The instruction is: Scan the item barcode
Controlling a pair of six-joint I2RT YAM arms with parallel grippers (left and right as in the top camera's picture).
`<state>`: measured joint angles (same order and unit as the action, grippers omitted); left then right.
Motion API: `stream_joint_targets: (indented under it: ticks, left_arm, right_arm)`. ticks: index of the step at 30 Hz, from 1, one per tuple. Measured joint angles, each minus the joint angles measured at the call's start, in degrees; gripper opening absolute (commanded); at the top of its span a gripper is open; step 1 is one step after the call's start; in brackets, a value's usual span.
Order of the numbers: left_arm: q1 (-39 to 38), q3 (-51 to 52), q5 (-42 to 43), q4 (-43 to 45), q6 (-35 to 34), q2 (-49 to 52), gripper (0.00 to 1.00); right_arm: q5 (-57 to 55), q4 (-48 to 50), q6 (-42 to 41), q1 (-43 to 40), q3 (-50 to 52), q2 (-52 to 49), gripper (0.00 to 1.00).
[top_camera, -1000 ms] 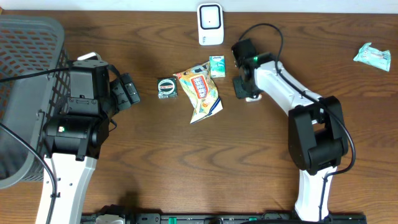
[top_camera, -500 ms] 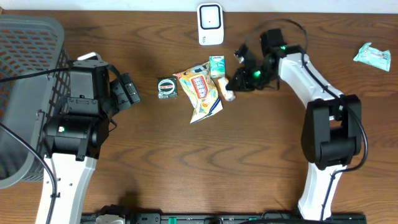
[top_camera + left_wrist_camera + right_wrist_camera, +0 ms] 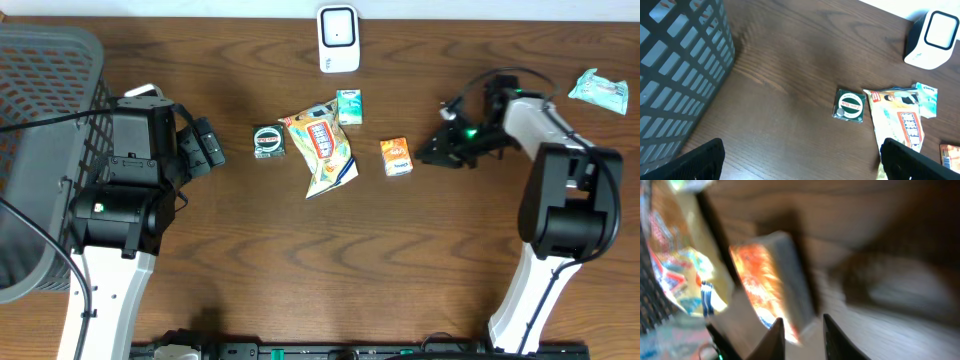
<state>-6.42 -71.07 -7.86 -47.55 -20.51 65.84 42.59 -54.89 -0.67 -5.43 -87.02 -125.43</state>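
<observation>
Left arm (image 3: 125, 200): white lower link, black boxy joint housings above it, small green light on the housing, black cable (image 3: 40, 120) trailing off to the left. Left gripper (image 3: 212, 147) black and blocky; its jaws show as matte black wedges in the wrist view. Right arm (image 3: 565, 210): white rounded links, black rounded joint housing, green light near the wrist, thin looped cable (image 3: 505, 71) over it. Right gripper (image 3: 432, 152) black, jaws dark and blurred in the wrist view

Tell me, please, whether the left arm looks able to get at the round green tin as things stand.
Probably yes. The left gripper is open and faces the green tin across bare table; the snack bag lies on the tin's far side, out of the approach path.
</observation>
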Motion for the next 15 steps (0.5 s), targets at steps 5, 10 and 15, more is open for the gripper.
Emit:
stream_joint_targets:
  ticks: [5, 10, 15]
  left_arm:
    - [0.0, 0.0, 0.0, 0.02, 0.0, 0.0, 0.98]
    - [0.0, 0.0, 0.0, 0.02, 0.0, 0.0, 0.98]
    - [0.0, 0.0, 0.0, 0.0, 0.0, 0.0, 0.98]
  right_arm:
    - [-1.92, -4.96, 0.83, -1.55, -4.76, 0.02, 0.4]
    - [-2.89, -4.83, 2.8, 0.09, -5.64, 0.09, 0.54]
    - [-5.81, 0.44, 2.56, 3.58, -5.2, 0.09, 0.56]
